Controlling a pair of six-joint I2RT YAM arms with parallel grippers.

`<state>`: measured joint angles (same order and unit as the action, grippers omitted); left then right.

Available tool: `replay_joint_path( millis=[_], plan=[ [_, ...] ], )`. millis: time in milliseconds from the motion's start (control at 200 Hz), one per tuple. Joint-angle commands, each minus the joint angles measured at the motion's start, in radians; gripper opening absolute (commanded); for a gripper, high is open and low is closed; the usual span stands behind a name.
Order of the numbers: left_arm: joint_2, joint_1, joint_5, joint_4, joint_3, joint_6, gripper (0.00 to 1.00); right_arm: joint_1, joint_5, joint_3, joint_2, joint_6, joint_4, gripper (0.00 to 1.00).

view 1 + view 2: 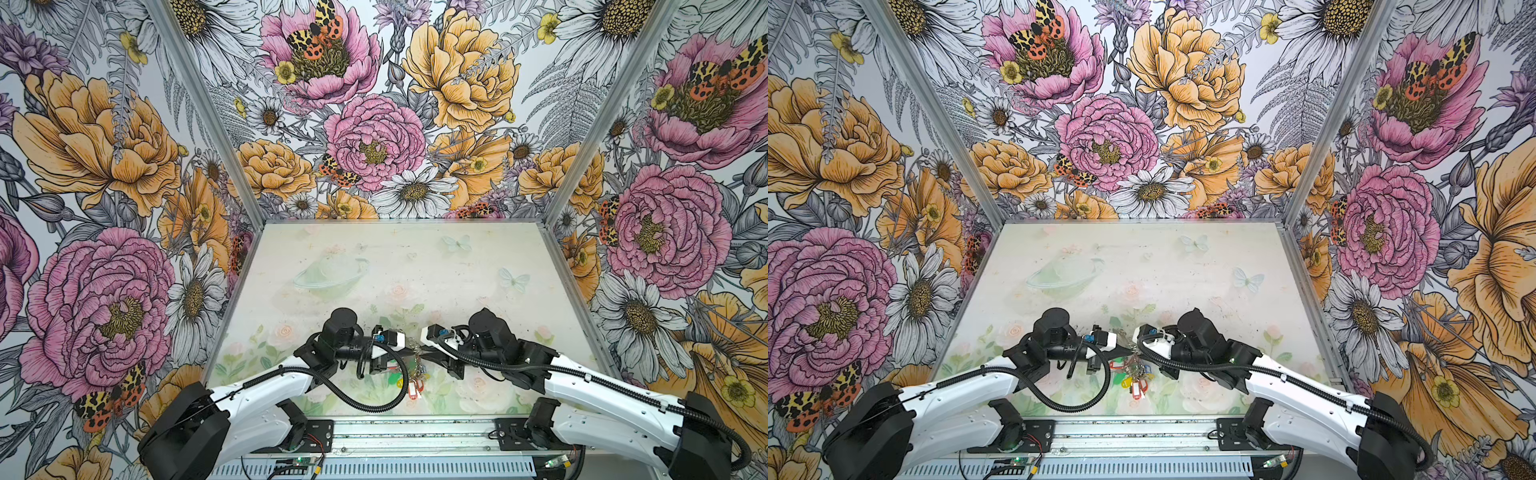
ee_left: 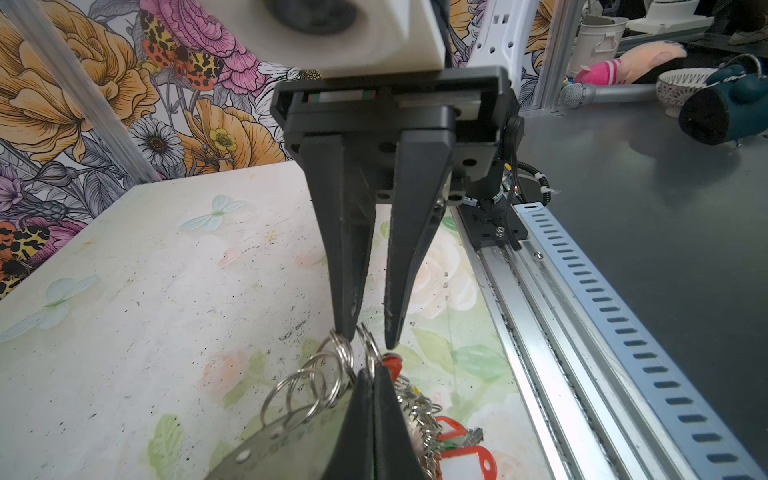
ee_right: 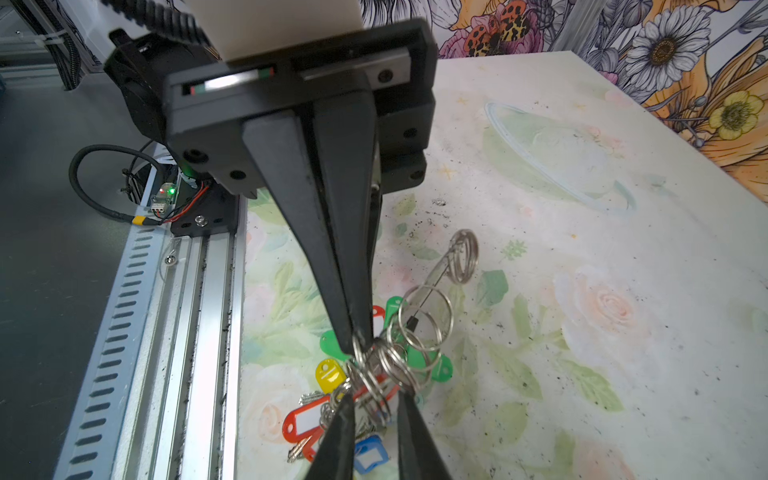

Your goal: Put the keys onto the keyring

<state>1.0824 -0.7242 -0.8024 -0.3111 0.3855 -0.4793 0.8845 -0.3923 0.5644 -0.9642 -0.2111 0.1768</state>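
The keyring (image 2: 266, 449) is a flat grey plate edged with silver split rings (image 3: 426, 320), held tilted above the front middle of the table (image 1: 415, 358) (image 1: 1136, 360). My left gripper (image 2: 374, 372) (image 3: 357, 345) is shut on the plate's edge. My right gripper (image 3: 376, 397) (image 2: 370, 340) faces it, its fingers a little apart with a bunch of split rings between the tips. The keys, a red tag (image 3: 303, 419) (image 2: 467, 461) with a white window and a small dark key (image 3: 297, 453) beside it, sit under the bunch. I cannot tell which ring they hang from.
Yellow (image 3: 328, 374), green (image 3: 436, 365) and blue (image 3: 370, 455) tags hang in the same bunch. The metal rail (image 3: 199, 332) runs along the table's front edge close by. Flowered walls (image 1: 124, 208) close in the left, right and back.
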Motion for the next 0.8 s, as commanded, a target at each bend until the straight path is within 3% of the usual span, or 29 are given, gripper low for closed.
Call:
replay_joint_path(
  millis=[0, 796],
  plan=[
    [0.004, -0.006, -0.041, -0.013, 0.029, -0.01, 0.0, 0.009, -0.023, 0.036, -0.002, -0.015, -0.005, 0.21],
    [-0.001, -0.009, -0.006, -0.013, 0.028, -0.015, 0.0, 0.01, -0.073, 0.043, -0.021, 0.006, 0.001, 0.04]
  ],
)
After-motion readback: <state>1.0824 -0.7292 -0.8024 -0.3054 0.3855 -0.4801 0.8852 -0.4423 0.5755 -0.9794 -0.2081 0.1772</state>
